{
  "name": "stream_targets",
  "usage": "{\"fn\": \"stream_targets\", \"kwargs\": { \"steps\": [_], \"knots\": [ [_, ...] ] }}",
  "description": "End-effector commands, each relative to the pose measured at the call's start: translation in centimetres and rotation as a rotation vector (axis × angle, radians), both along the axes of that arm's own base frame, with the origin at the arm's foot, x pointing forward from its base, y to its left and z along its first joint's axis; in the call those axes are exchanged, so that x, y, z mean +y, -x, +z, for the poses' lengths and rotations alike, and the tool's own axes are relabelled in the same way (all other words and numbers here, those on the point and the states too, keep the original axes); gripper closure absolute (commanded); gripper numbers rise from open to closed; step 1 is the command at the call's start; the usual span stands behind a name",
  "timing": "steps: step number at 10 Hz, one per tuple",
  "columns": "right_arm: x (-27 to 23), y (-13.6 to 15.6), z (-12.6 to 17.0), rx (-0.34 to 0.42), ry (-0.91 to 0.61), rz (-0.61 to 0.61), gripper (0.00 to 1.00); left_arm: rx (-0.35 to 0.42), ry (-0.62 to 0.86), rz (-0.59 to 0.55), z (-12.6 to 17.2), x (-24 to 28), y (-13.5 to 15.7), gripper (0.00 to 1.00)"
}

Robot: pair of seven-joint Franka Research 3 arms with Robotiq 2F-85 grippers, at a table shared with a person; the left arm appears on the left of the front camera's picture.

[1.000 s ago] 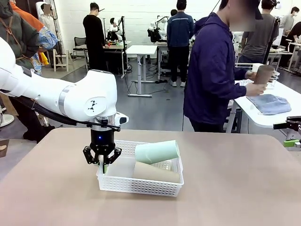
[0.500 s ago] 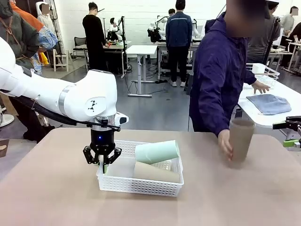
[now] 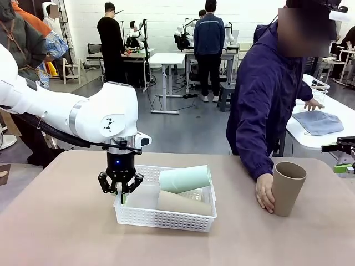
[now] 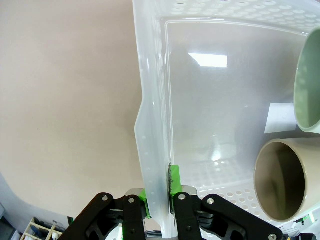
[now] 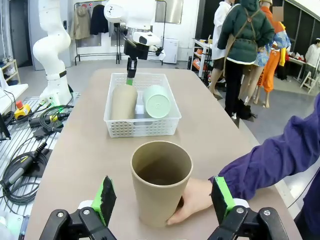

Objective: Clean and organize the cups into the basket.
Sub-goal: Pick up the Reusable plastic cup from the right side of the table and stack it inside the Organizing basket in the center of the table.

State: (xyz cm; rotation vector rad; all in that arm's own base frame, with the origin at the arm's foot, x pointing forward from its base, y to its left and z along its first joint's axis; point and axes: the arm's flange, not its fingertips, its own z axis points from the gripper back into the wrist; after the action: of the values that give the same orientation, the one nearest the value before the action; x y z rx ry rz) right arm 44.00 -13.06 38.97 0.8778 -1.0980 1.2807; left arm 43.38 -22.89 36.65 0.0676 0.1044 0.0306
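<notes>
Two cups lie on their sides in the basket (image 3: 166,220) at lower centre of the front view. The tan cup (image 3: 183,203) lies along the near wall. The mint green cup (image 3: 184,179) lies just behind it, tilted, with its right end higher.

Left gripper (image 3: 121,195): points straight down at the basket's left short end, jaws pinched on the basket wall. In the left wrist view, one green pad (image 4: 143,195) sits outside the wall and the other inside.

One upright tan cup (image 3: 288,188) stands on the table (image 3: 66,233) at lower right of the front view. The person's hand (image 3: 265,194) touches its left side.

Right gripper (image 5: 164,197): fingers spread wide. In the right wrist view, the upright tan cup stands just ahead, centred between the pads and apart from both.
</notes>
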Motion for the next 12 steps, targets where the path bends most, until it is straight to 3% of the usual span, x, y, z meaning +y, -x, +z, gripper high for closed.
{"fn": "stream_targets", "kwargs": {
  "steps": [1,2,4,6,8,10,12],
  "knots": [
    [0.0,0.3,-0.2,-0.01,-0.003,0.003,0.0,-0.008,-0.005,-0.004,0.3,0.0,0.0,1.0],
    [0.0,0.0,0.0,0.0,0.0,0.0,0.0,-0.008,-0.005,-0.004,0.3,0.0,0.0,1.0],
    [0.1,-0.6,-3.4,0.007,0.021,-0.013,0.0,-0.008,-0.005,-0.004,0.3,0.0,0.0,1.0],
    [-0.6,0.0,-7.0,0.062,0.065,-0.004,0.0,-0.008,-0.005,-0.004,0.3,0.0,0.0,1.0],
    [0.2,-1.1,-8.7,0.053,0.106,-0.054,0.0,-0.008,-0.005,-0.004,0.3,0.0,0.0,1.0],
    [1.6,-1.2,-11.2,0.081,0.15,-0.019,0.0,-0.008,-0.005,-0.004,0.3,0.0,0.0,1.0],
    [3.7,-2.1,-11.9,0.053,0.143,-0.013,0.0,-0.008,-0.005,-0.004,0.3,0.0,0.0,1.0]
  ]
}}
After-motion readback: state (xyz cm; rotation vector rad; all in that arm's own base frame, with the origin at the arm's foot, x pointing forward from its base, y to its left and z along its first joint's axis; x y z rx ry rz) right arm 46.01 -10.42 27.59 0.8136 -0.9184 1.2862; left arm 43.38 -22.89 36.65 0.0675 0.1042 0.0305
